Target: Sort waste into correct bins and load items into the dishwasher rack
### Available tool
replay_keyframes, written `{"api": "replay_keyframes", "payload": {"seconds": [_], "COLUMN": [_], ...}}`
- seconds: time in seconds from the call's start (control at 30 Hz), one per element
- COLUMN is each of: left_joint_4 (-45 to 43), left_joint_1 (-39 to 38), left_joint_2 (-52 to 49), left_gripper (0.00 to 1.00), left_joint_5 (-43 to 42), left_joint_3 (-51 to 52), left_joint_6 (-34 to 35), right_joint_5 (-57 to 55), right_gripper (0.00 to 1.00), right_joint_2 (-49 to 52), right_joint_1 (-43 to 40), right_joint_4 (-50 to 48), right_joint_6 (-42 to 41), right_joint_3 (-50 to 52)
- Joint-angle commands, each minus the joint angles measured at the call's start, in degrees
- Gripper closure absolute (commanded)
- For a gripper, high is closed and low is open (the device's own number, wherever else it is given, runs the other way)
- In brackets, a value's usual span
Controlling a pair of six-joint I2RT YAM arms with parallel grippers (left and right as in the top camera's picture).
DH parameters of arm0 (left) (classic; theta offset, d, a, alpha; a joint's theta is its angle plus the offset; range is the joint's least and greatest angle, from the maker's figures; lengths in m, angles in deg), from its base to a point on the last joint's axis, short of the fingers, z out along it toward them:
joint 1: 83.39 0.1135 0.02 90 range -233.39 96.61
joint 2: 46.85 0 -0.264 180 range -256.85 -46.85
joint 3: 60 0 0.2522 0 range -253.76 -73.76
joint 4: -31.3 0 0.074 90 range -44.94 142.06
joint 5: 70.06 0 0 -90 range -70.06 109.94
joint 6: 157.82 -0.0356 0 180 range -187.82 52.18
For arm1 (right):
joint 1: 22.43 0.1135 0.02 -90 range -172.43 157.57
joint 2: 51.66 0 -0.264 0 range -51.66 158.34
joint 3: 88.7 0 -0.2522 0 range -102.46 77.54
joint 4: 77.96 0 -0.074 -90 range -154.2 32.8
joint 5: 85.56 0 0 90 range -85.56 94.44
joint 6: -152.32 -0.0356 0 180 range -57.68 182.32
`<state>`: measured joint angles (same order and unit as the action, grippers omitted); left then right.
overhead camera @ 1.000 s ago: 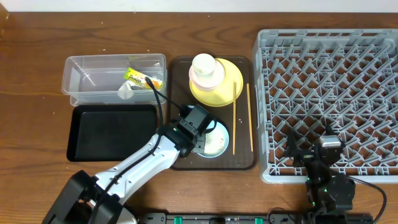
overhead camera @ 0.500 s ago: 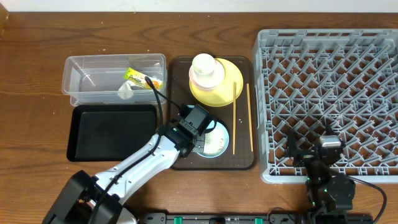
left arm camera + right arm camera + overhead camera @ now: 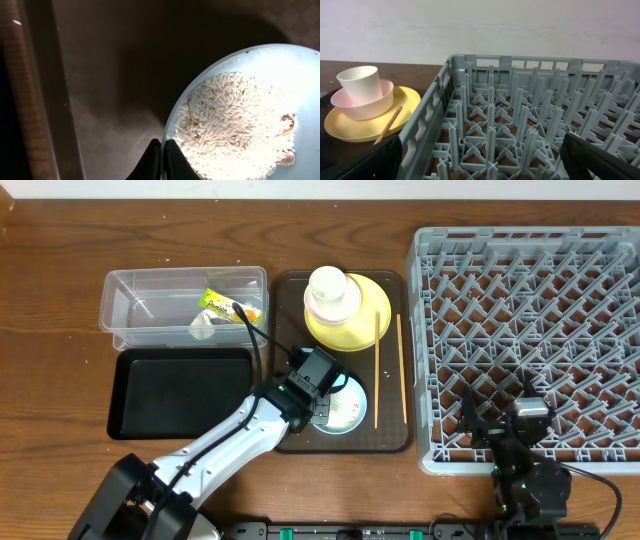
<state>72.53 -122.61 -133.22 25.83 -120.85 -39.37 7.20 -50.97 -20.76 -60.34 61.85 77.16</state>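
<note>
My left gripper [image 3: 326, 396] is shut on the left rim of the light blue bowl [image 3: 347, 410], which sits on the dark-brown serving tray [image 3: 289, 292]. The left wrist view shows its fingers [image 3: 163, 159] pinching the bowl's edge [image 3: 280, 65], with white rice scraps [image 3: 235, 125] inside. The white cup [image 3: 328, 283] stands in the pink bowl [image 3: 331, 310] on the yellow plate [image 3: 376, 318]. Two chopsticks [image 3: 377, 370] lie beside them. The snack wrapper [image 3: 226, 306] and tissue [image 3: 203, 328] lie in the clear tub [image 3: 130, 285]. My right gripper [image 3: 497, 414] is open over the grey rack's [image 3: 530, 320] front edge.
The black tray [image 3: 180, 392] lies in front of the clear tub, left of the serving tray. The right wrist view shows the rack's [image 3: 490, 115] pegs between my open fingers [image 3: 480, 165], and the cup [image 3: 360, 82], pink bowl [image 3: 374, 107] and plate [image 3: 412, 100] to the left.
</note>
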Motion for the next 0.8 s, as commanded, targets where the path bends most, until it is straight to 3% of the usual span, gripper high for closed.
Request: {"api": "replay_keyframes", "payload": {"seconds": [0.0, 0.4, 0.6, 0.77], "left_joint_4": [0.1, 0.1, 0.1, 0.8], "left_joint_1": [0.0, 0.0, 0.0, 0.0], "left_joint_2": [-0.1, -0.1, -0.1, 1.2], "left_gripper": [0.94, 0.92, 0.56, 0.54], "left_joint_5": [6.4, 18.7, 19.3, 19.2], "left_joint_3": [0.4, 0.4, 0.3, -1.0], "left_joint_6": [-0.3, -0.4, -1.9, -1.9], "right_joint_5": [-0.4, -0.4, -0.4, -0.4], "right_gripper": [0.01, 0.01, 0.01, 0.01], "right_joint_2": [-0.3, -0.3, -0.3, -0.3], "right_joint_1": [0.0, 0.0, 0.0, 0.0], "right_joint_4": [0.2, 0.2, 0.2, 0.2], "right_joint_6": [-0.8, -0.8, -0.8, -0.8], "right_joint_3": [0.1, 0.1, 0.1, 0.1]}}
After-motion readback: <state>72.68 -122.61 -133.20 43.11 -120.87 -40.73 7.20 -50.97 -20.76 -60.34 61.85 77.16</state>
